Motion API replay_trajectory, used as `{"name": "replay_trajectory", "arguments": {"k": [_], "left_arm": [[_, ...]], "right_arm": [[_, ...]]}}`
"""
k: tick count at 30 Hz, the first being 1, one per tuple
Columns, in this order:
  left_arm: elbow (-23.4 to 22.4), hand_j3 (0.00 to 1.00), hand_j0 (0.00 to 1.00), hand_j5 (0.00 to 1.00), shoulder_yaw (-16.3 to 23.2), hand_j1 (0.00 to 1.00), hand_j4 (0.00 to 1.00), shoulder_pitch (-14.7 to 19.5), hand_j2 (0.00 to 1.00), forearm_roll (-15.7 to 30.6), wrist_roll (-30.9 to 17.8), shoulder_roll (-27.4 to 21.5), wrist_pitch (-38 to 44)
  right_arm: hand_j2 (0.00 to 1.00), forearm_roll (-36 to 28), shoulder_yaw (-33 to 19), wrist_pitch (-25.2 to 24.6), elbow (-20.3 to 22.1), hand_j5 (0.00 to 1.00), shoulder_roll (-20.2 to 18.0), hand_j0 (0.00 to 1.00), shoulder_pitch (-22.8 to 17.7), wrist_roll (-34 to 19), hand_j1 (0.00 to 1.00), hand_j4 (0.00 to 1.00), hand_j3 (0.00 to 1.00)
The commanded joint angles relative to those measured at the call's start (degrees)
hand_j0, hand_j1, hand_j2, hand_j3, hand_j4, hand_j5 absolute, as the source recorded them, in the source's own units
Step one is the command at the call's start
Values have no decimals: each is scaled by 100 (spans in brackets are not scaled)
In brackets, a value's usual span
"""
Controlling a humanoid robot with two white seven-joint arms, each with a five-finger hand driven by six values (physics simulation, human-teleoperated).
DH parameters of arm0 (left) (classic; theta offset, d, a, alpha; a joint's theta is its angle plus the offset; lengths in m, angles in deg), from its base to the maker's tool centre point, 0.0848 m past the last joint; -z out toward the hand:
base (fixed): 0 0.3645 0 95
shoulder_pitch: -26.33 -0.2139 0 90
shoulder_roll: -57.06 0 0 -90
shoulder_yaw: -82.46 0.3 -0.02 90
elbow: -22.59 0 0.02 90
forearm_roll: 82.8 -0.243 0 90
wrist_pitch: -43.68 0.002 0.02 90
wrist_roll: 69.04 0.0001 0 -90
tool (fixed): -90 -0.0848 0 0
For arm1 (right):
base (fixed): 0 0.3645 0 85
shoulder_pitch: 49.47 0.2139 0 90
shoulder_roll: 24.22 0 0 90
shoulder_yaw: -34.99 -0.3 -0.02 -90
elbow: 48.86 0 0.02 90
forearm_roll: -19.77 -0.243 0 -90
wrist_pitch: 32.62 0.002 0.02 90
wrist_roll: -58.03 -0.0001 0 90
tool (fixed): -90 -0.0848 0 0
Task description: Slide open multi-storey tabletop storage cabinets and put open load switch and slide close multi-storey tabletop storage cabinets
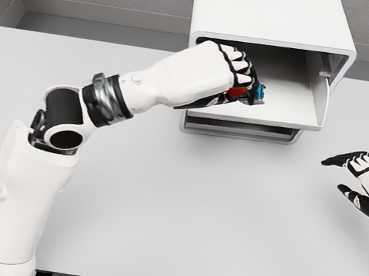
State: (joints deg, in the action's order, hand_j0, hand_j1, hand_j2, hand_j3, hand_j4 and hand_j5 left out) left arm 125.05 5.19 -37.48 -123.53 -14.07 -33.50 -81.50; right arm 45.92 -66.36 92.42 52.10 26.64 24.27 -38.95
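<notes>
A white multi-storey storage cabinet (275, 20) stands at the back of the table, with its upper drawer (284, 101) slid out toward me. My left hand (242, 77) reaches over the drawer's left part, its fingers curled around the load switch (247, 92), a small red, teal and black part that is mostly hidden by the fingers. The switch is held just above the drawer floor. My right hand (365, 186) hovers over the table at the right edge, fingers spread, holding nothing.
The drawer's side wall (324, 86) juts out at the right side of the cabinet. A lower drawer (241, 128) sits shut beneath it. The grey table (195, 209) stretches wide in front of the cabinet.
</notes>
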Motion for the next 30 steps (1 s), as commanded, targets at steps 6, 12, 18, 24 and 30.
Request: {"name": "replay_trajectory", "arguments": {"k": [6,12,18,24,30], "left_arm": [[2,42,42,42,36,42,42,53,42,-523,3,56,19],[72,42,42,42,300,42,42,167,42,-760,3,56,19],[19,42,42,42,467,42,42,220,42,-1288,3,56,19],[-7,42,42,42,493,42,42,281,42,-1517,3,56,19],[-121,42,42,42,581,42,42,369,42,-1692,3,56,19]], "right_arm": [[70,-31,-8,-4,-6,70,21,70,-9,-14,70,70,70],[71,-31,-8,-4,-50,71,117,71,-26,-14,71,71,71],[70,-31,-8,-4,-41,70,117,70,-62,-23,70,70,70],[70,-31,-8,-4,-24,70,117,70,-70,-23,70,70,70],[70,-31,-8,-4,-15,70,144,70,-70,-23,70,70,70]]}}
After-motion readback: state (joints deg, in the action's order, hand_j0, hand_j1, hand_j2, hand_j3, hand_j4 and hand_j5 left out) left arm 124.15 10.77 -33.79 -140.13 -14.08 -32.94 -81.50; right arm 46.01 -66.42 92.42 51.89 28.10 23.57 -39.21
